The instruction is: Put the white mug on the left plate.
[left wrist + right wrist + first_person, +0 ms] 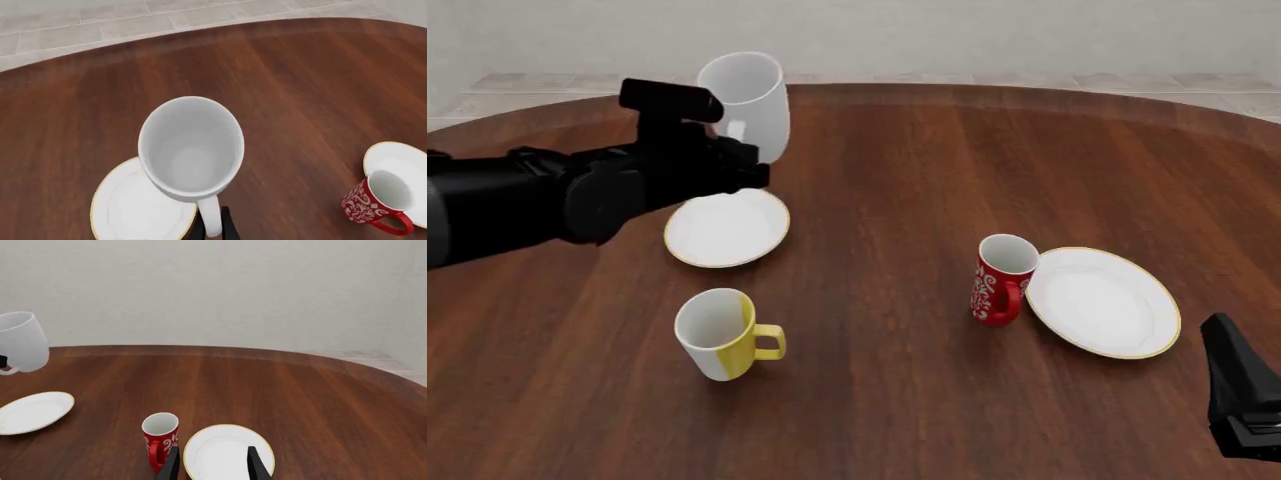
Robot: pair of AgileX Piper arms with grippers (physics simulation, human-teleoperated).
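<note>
The left plate (727,228) has nothing on it, so there is room to come down onto it from above. The white mug (747,103) hangs in the air over its far edge. The yellow mug (723,334) stands near the plate on the close side. The red mug (1002,279) stands well off to the right, just beside the right plate (1102,301). The brown surface (881,160) between them is open.

No legible text, label, brand, number or sign appears in any view. The only marking is a white ornamental scroll pattern on the red mug (1002,279), which forms no readable characters. The white mug (749,103), the yellow mug (721,333) and both plates (727,228) (1104,301) are plain and carry no lettering.
</note>
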